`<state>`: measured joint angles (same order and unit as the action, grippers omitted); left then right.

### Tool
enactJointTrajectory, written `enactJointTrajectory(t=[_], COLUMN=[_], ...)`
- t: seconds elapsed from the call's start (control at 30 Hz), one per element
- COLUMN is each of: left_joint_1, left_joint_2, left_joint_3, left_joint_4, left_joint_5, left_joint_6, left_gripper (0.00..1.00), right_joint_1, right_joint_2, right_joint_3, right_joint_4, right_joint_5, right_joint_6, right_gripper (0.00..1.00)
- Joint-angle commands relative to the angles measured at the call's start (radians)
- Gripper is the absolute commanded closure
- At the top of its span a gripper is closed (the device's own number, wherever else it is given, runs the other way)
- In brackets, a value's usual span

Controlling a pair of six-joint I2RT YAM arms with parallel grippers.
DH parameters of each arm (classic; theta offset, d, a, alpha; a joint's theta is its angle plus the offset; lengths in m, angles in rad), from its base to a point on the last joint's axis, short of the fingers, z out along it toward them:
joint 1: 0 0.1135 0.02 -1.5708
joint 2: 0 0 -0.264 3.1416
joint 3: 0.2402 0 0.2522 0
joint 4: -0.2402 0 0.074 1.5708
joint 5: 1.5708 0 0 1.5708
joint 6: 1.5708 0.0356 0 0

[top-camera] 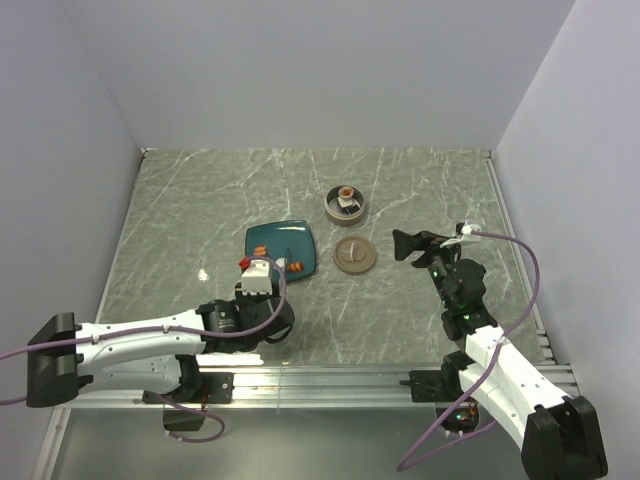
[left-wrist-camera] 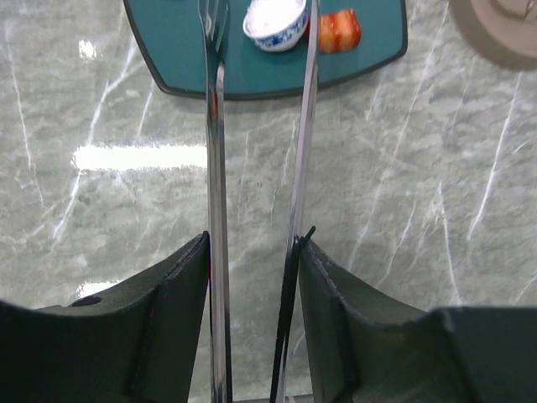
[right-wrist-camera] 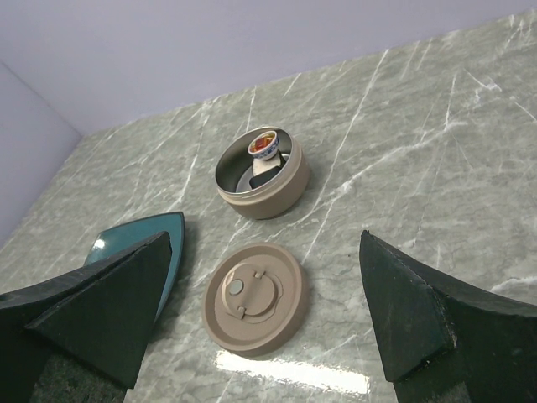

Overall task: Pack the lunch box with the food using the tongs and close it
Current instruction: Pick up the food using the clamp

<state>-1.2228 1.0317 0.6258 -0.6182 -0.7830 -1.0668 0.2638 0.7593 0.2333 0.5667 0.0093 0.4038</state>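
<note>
1. Surface (top-camera: 200,200): a grey-green, marble-patterned slab that carries all the items. Pale walls close off the surface on the left, far and right sides.
2. At near left, the left hand (left-wrist-camera: 254,243) grips the tongs (left-wrist-camera: 216,151). One tong arm lies against the inner face of each of its fingers (left-wrist-camera: 168,327). The hand points toward the far side, at the plate.
3. At near right, the right hand (top-camera: 404,245) is spread wide and holds nothing. It sits just right of the lid and faces the lid and the lunch box.
4. The plate (top-camera: 285,240) is teal and square with rounded corners. It lies left of centre, just beyond the left hand.
5. The two slim grey arms of the tongs stand apart. They run from the left hand across the near edge of the plate, and their tips lie over it. Whether the tips touch the plate cannot be told.
6. The lid (right-wrist-camera: 256,298) is tan-brown and round. It lies flat on the surface, just right of the plate and near of the lunch box, apart from both.
7. The lunch box (right-wrist-camera: 264,197) is a round metal tin. It stands uncovered, far of the lid.
8. Some food (right-wrist-camera: 263,144) already lies in the lunch box: a white-and-blue cup with an orange-red top, and a dark-and-white bit beside it.
9. On the plate lie a white-and-blue piece (left-wrist-camera: 274,21) and, just to its right, an orange-red piece (left-wrist-camera: 338,29). In the left wrist view, the right tong arm runs between them.
</note>
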Motion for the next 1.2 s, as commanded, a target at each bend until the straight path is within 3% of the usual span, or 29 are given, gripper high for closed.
enactJointTrajectory(t=[0.0,0.13,0.37,0.67,1.17], left_joint_1=[-0.007,-0.009,-0.007,0.006,0.192], left_joint_2=[0.019,0.019,0.013,-0.001,0.028], left_joint_3=[0.035,0.023,0.028,0.057,0.074], left_joint_4=[-0.005,-0.021,-0.028,0.0,0.316], left_joint_5=[0.037,0.044,0.025,-0.035,0.044], left_joint_6=[0.005,-0.01,-0.016,0.028,0.31], left_gripper=[0.5,0.51,0.64,0.67,0.68], right_joint_1=[-0.008,-0.008,-0.006,-0.008,-0.006], right_joint_2=[-0.015,-0.02,-0.017,-0.008,0.014], right_joint_3=[-0.008,-0.009,-0.009,-0.008,-0.005], right_joint_4=[0.015,0.016,0.018,0.024,0.036], right_joint_5=[-0.006,-0.006,-0.006,-0.006,-0.006], right_joint_6=[0.004,0.006,0.006,0.004,0.006], right_gripper=[0.0,0.0,0.0,0.0,0.0])
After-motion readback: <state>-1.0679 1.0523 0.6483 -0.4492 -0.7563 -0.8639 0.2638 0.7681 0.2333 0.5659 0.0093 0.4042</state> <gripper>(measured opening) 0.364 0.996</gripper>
